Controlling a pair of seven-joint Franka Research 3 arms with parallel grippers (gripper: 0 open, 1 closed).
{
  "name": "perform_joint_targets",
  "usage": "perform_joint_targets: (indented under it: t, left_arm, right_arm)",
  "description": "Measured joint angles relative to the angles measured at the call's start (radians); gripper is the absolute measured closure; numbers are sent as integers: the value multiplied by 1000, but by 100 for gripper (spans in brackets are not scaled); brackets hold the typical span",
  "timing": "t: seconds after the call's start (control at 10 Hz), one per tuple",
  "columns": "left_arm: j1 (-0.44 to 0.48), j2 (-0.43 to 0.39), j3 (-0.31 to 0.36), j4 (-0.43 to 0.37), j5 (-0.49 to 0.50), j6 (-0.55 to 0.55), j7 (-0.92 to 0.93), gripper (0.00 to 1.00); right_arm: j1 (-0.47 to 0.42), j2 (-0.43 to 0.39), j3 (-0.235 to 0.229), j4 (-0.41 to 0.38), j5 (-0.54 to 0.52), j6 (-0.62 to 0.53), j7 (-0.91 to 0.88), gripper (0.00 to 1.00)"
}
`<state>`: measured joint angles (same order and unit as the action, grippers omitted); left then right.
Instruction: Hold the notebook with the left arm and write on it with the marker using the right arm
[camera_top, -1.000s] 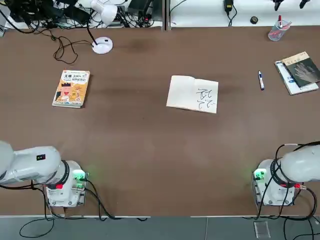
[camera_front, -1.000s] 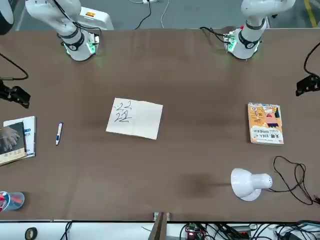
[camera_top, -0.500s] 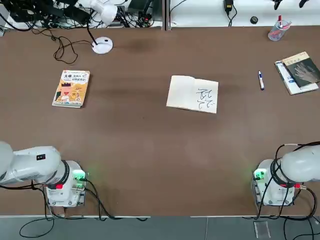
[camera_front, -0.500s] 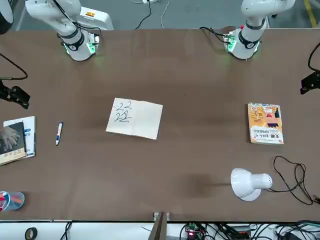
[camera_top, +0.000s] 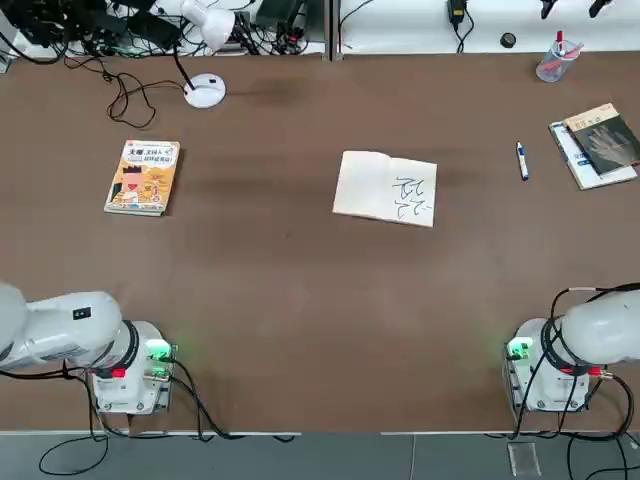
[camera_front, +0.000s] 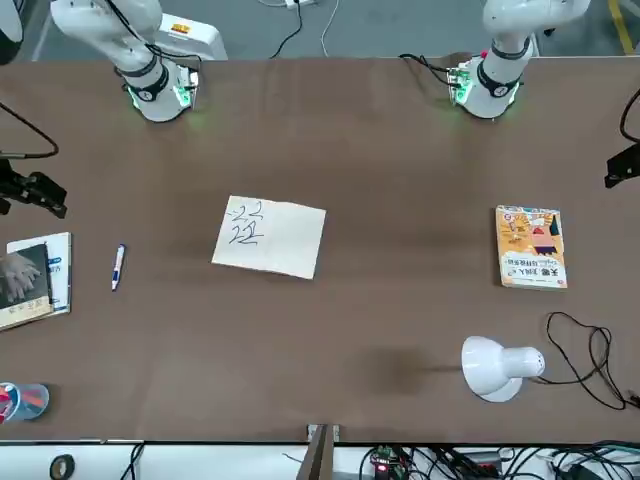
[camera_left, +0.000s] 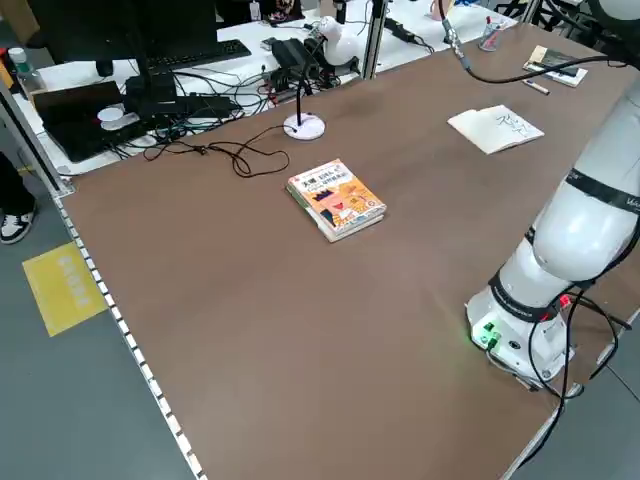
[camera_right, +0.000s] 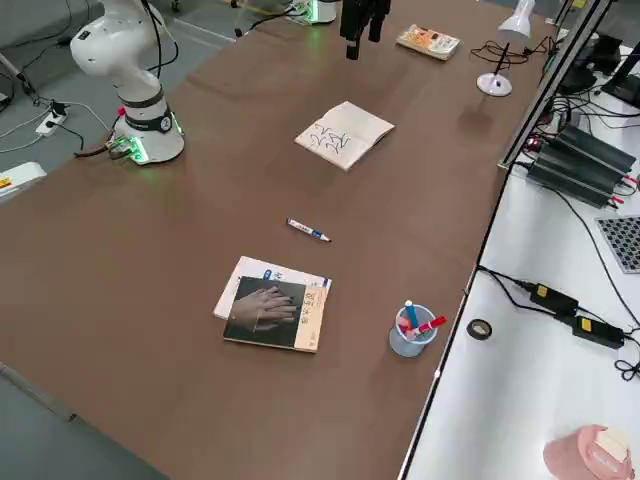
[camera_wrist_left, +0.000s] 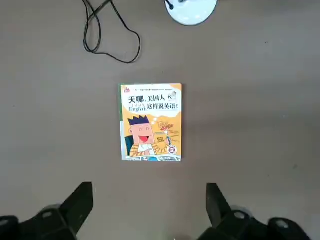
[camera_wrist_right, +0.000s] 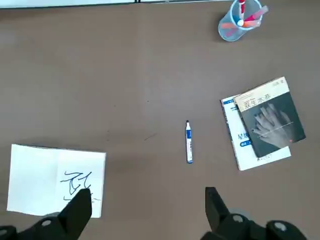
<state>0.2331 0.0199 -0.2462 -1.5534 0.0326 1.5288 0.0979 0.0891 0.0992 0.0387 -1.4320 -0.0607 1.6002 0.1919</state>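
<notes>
The notebook (camera_top: 385, 188) lies open and flat in the middle of the brown table, with black scribbles on the page towards the right arm's side. The marker (camera_top: 522, 160), white with a dark blue cap, lies on the table to its right, near the dark-covered book. High above them, my right gripper (camera_wrist_right: 147, 192) hangs open and holds nothing; its wrist view takes in the marker (camera_wrist_right: 189, 142) and the notebook (camera_wrist_right: 55, 180). Over the orange book, my left gripper (camera_wrist_left: 148, 192) is also high up, open and holding nothing. Both arm bases stand at the near edge.
An orange-yellow book (camera_top: 143, 176) lies at the left. A dark-covered book (camera_top: 598, 143) on a white one sits at the far right, with a clear cup of pens (camera_top: 553, 62) behind it. A white lamp (camera_top: 205, 90) and its cable occupy the back left.
In the front view both grippers have drifted slightly: the left one a little toward the picture's right edge, the right one a little sideways. The notebook and marker have not moved.
</notes>
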Motion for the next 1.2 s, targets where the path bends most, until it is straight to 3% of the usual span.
perform_joint_targets:
  t: [1.2]
  left_arm:
    - [0,1,-6,0,0,-21,0,0]
  right_arm:
    - [0,-2,-3,0,0,33,2,0]
